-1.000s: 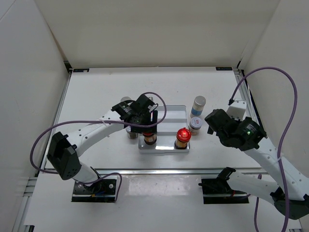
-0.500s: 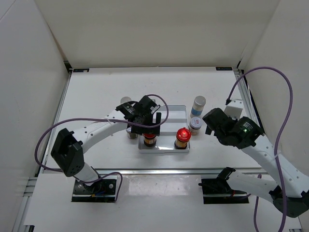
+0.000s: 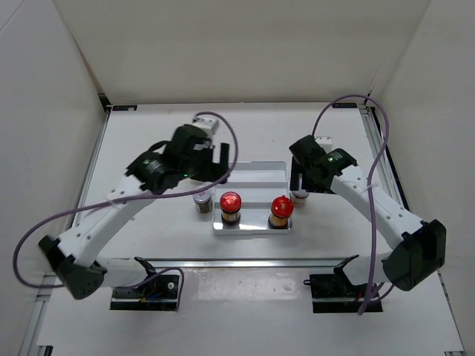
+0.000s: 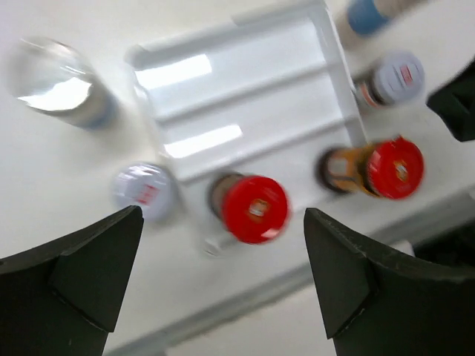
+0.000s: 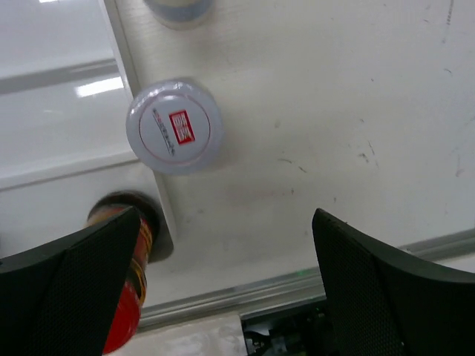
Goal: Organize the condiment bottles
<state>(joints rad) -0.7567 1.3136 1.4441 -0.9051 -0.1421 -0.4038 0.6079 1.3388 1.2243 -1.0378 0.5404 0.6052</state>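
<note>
Two red-capped bottles [image 3: 231, 206] [image 3: 280, 210] stand in the front row of the white stepped tray [image 3: 256, 178]. My left gripper [image 3: 220, 163] is open and empty, raised above the tray's left end; in its wrist view the nearer red cap [image 4: 254, 209] lies between the fingers [image 4: 74, 274]. A silver-lidded bottle [image 3: 202, 202] stands left of the tray, beside a grey-capped one [image 4: 56, 81]. My right gripper [image 3: 297, 176] is open and empty above the other silver-lidded bottle [image 5: 174, 126], right of the tray. A blue-labelled bottle [image 5: 178, 7] stands beyond it.
The tray's two back steps [image 4: 223, 96] hold nothing. A metal rail [image 3: 237, 261] runs along the table's near edge, with white walls on three sides. My right arm hides the tall bottle at the right in the top view.
My left gripper has let go of the left red-capped bottle in the tray and lifted back to the left. My right gripper has swung in over the right silver-lidded bottle.
</note>
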